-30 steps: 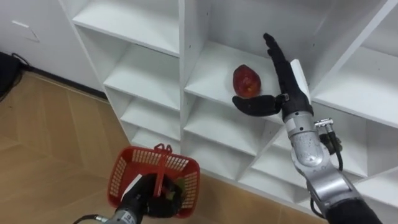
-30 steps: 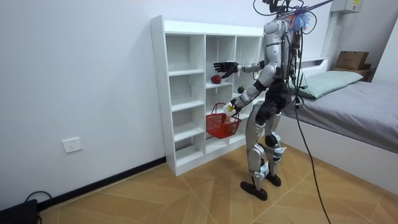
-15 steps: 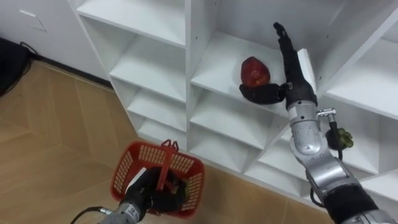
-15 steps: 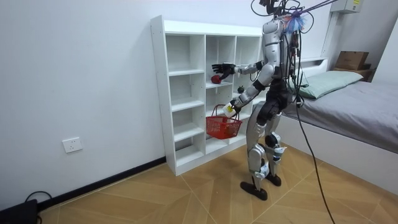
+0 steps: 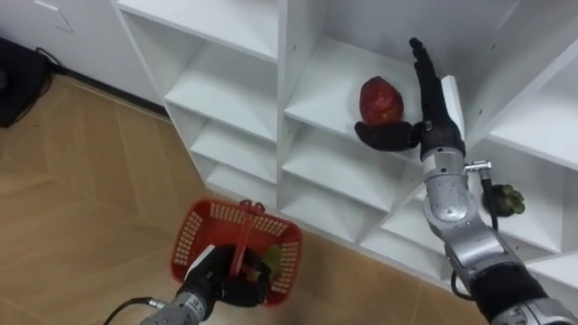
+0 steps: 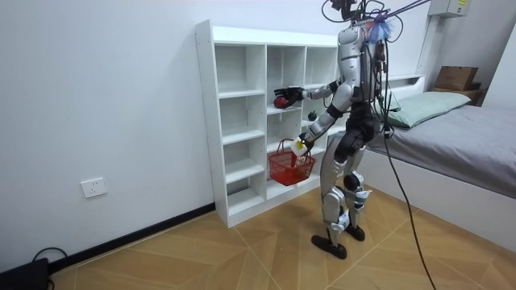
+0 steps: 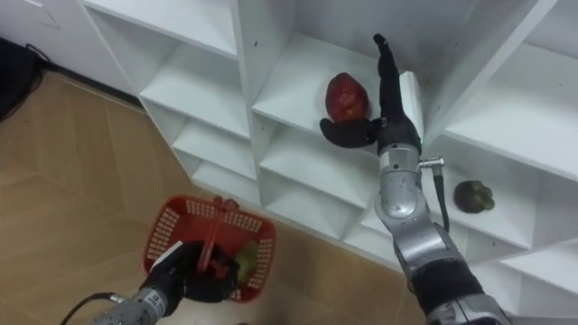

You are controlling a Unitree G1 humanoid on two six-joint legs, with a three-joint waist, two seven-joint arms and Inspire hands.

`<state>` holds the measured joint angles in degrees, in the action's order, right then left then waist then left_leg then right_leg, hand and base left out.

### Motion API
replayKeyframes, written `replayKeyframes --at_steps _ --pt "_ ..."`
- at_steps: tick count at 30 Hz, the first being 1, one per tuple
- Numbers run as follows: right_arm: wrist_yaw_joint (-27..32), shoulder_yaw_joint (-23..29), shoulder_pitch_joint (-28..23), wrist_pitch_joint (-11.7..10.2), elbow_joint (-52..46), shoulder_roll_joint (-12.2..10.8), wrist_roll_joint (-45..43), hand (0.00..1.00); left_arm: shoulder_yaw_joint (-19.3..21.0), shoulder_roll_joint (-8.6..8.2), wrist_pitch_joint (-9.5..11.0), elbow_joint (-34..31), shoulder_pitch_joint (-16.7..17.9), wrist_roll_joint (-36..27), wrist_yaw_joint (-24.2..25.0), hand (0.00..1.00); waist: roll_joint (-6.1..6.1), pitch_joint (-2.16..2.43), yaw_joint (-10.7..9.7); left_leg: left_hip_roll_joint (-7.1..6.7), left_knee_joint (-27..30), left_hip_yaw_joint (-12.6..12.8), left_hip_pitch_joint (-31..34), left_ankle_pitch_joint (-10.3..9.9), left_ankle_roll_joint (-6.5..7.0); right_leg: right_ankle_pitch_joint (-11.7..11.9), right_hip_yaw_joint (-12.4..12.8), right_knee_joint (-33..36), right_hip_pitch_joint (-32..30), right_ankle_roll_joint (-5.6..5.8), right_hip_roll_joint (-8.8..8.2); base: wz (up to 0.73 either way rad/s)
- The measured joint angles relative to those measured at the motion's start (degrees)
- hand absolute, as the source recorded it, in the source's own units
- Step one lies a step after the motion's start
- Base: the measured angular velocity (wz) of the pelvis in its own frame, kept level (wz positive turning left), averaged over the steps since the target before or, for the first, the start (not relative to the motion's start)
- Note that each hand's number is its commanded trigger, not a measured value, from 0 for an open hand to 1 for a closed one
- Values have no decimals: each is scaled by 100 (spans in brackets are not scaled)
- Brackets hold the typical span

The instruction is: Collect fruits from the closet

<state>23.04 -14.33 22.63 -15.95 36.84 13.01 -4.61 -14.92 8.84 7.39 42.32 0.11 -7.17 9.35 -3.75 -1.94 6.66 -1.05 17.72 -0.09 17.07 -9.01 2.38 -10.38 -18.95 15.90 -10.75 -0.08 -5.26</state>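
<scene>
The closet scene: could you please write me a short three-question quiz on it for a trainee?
1. Which robot hand reaches to the red fruit on the shelf?
2. The left robot hand holds: A the handle of the basket; B a fruit; C nothing.
3. True or false: the red fruit lies in the basket.
Key: 1 the right robot hand, open beside it; 2 A; 3 false, it lies on the shelf.
</scene>
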Motion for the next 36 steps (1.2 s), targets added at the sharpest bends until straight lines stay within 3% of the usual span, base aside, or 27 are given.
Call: replayKeyframes --at_steps 14,20,24,36 --pt "-162 191 606 100 598 41 466 0 26 -24 1 -5 -216 -5 -1 100 -54 -23 14 -9 -3 75 218 76 23 0 40 86 -255 0 -40 2" --pt "-248 199 609 34 755 40 662 0 15 -22 1 0 -242 -8 -52 100 -60 -36 25 -23 0 72 207 88 34 -1 94 88 -242 4 -48 0" --pt "-285 199 614 20 802 41 684 0 2 -29 1 0 -270 -9 -116 100 -88 -89 34 -25 -1 72 223 95 39 0 107 88 -249 7 -48 0" --pt "-316 214 740 -229 1120 62 689 0 -112 -22 3 -4 -298 -6 -116 100 -97 -88 73 -53 0 77 333 137 57 -1 129 221 -416 8 -65 0"
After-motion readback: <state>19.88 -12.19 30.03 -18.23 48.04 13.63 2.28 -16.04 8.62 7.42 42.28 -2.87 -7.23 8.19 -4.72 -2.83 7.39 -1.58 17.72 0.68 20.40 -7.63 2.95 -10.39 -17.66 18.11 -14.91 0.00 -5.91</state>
